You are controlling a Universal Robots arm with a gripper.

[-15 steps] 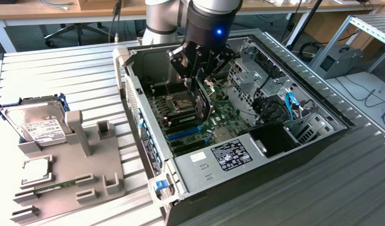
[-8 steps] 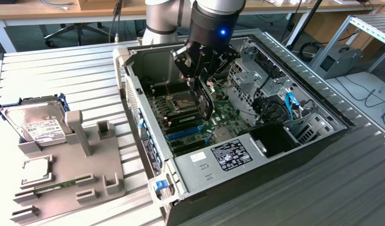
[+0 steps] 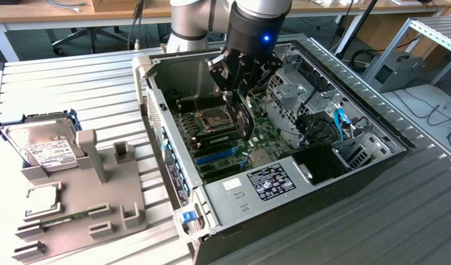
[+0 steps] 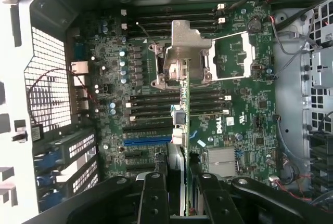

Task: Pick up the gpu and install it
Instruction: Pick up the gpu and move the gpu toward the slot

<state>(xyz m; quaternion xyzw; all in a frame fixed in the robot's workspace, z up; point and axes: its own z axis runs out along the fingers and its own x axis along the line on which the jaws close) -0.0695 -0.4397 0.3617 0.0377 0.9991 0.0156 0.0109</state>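
Gripper [image 3: 244,83] clamped on gpu [image 3: 245,118], card edge-on, hanging inside open pc case [image 3: 372,124] just above mobo [image 3: 266,135], seemingly not yet seated

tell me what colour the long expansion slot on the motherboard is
Blue; the expansion slot shows best in the wrist view.

The arm is reaching steeply down from above, its wrist pointing downward, and the pincer [image 3: 242,83] is clamping its black fingers [image 4: 155,198] on a thin card.

Thin black gpu [image 3: 245,118] held edge-on above motherboard [image 4: 239,115].
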